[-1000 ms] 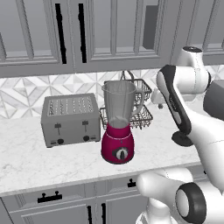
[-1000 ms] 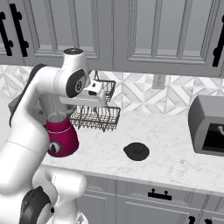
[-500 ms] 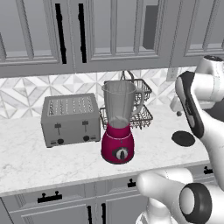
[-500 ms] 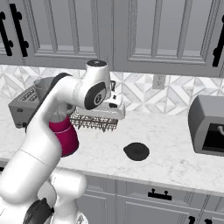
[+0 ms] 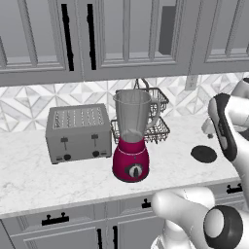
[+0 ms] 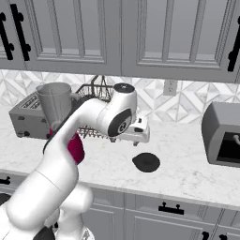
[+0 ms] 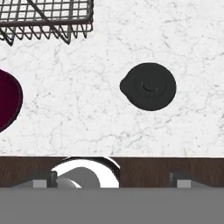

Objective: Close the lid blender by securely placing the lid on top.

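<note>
The blender stands on the counter with its clear jar uncovered on the magenta base. Its lid, a flat black disc, lies on the marble to the blender's right, and sits upper right of centre in the hand view. My gripper hovers above the counter between blender and lid, a little behind the lid and not touching it. In the hand view its fingertips stand far apart, so my gripper is open and holds nothing.
A grey two-slot toaster sits left of the blender. A wire basket stands behind it against the backsplash. A grey oven-like appliance is at the far right. The counter's front edge runs just below the lid.
The arm has swung from beside the blender to the right, bringing the hand down over the counter near the lid. Blender and lid have stayed in place.
</note>
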